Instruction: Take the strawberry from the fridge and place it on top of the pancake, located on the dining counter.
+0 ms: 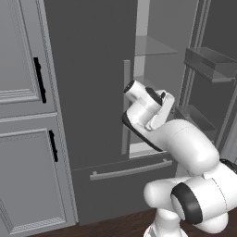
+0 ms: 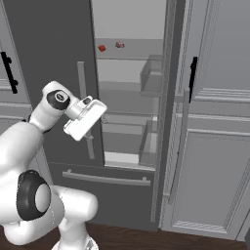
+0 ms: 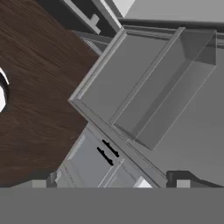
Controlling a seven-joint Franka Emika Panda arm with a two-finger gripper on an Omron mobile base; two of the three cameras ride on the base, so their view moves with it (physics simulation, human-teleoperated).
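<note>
Right base view: strawberry (image 2: 101, 48) beside pinkish lump (image 2: 119, 45); claw (image 3: 112, 183) released.

A: How was the light?
B: Flat and even, with no clear source; the fridge (image 2: 53, 44) door was dull dark grey, its interior paler; no glare.
A: Sharpness?
B: Slightly soft, rendered edges; faint shading under the shelves; no edge distortion.

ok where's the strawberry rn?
In the right base view the strawberry sits on an upper shelf inside the open fridge, left of a paler pinkish lump.
</note>
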